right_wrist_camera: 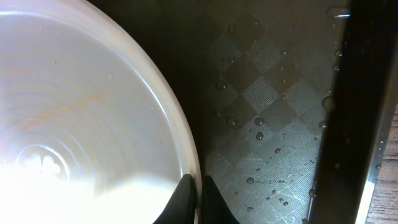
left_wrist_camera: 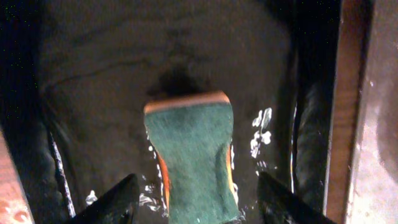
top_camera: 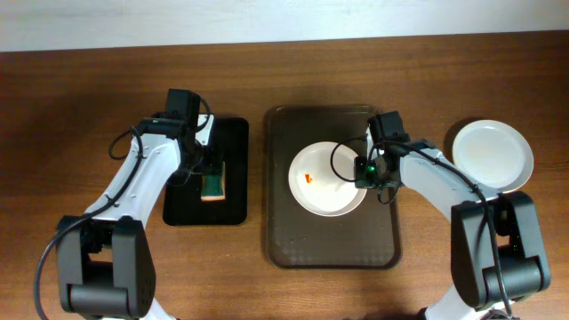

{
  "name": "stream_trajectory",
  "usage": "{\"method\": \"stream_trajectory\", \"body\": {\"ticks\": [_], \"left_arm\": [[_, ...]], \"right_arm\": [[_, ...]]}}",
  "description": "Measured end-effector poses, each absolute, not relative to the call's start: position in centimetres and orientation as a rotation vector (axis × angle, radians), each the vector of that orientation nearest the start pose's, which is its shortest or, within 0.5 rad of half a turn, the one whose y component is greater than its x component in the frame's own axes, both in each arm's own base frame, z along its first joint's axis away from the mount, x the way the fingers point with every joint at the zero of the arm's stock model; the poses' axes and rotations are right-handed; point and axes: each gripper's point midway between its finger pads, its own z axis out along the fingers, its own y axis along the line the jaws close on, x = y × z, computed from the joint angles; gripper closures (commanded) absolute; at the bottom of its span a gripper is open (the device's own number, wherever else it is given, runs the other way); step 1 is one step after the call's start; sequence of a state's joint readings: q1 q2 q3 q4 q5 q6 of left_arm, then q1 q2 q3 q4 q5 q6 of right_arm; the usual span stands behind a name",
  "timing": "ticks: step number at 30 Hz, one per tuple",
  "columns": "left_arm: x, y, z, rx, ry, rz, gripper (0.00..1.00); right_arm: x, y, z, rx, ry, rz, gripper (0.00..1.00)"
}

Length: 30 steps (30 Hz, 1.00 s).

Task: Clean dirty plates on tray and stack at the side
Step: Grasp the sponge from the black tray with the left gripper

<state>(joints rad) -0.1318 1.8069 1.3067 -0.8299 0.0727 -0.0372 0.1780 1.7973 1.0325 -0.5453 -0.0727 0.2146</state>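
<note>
The desk [top_camera: 89,89] holds the brown tray [top_camera: 329,242] at centre and a smaller black tray [top_camera: 233,142] to its left. On the brown tray lies one dirty plate [top_camera: 324,197], with an orange smear [top_camera: 308,178] left of its centre. A second white plate [top_camera: 493,153] sits on the desk, well apart to the right. The dirty plate looks stiff, breakable and probably wet-slick, so its thin rim is the best hold, and the right hand [right_wrist_camera: 198,200] is clenched on that edge. The left hand [left_wrist_camera: 198,205] hangs released, fingers either side of the sponge [left_wrist_camera: 193,149].
</note>
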Motion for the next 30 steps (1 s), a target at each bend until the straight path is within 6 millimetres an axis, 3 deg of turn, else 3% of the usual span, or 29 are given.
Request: {"method": "stream_trajectory", "body": {"ticks": [3, 5, 7, 8, 12, 13, 14, 16, 18, 23, 26, 27, 28, 30], "left_arm": [[39.0, -6.1, 6.4, 0.148, 2.867, -0.111, 0.48], [39.3, -6.1, 4.5, 0.147, 2.895, -0.105, 0.57], [38.7, -6.3, 2.1, 0.155, 2.958, -0.114, 0.76], [38.5, -6.4, 1.3, 0.154, 2.981, -0.127, 0.99], [38.0, -7.1, 0.9, 0.165, 3.007, -0.180, 1.00], [37.9, -7.1, 1.2, 0.165, 3.019, -0.179, 0.96], [37.8, -7.1, 1.7, 0.165, 3.032, -0.177, 0.52], [38.3, -7.1, 3.2, 0.170, 3.035, -0.173, 0.38], [40.1, -7.3, 5.6, 0.166, 2.979, -0.176, 0.37], [38.6, -7.1, 5.9, 0.169, 3.038, -0.170, 0.58], [38.6, -7.2, 5.1, 0.180, 3.029, -0.151, 0.59], [38.5, -7.3, 4.4, 0.191, 3.021, -0.139, 0.64], [38.4, -7.7, 3.2, 0.215, 3.003, -0.125, 0.69], [38.1, -8.1, 1.7, 0.250, 2.988, -0.089, 1.00]], "right_arm": [[35.3, 7.6, 0.7, 0.039, 2.895, 0.177, 0.96], [35.3, 7.6, 0.7, 0.039, 2.895, 0.177, 0.96], [35.3, 7.6, 0.7, 0.039, 2.895, 0.177, 0.96], [35.3, 7.6, 0.7, 0.039, 2.895, 0.177, 0.96], [35.3, 7.6, 0.7, 0.039, 2.895, 0.178, 0.96], [35.3, 7.6, 0.7, 0.039, 2.895, 0.177, 0.96], [35.3, 7.6, 0.7, 0.039, 2.895, 0.177, 0.96], [35.3, 7.6, 0.7, 0.039, 2.895, 0.178, 0.96], [35.3, 7.6, 0.7, 0.039, 2.895, 0.178, 0.96], [35.3, 7.6, 0.7, 0.040, 2.895, 0.178, 0.96], [35.3, 7.6, 0.7, 0.039, 2.895, 0.177, 0.96], [35.3, 7.6, 0.7, 0.039, 2.895, 0.178, 0.96], [35.3, 7.6, 0.7, 0.039, 2.895, 0.178, 0.96], [35.3, 7.6, 0.7, 0.039, 2.895, 0.178, 0.96]]}}
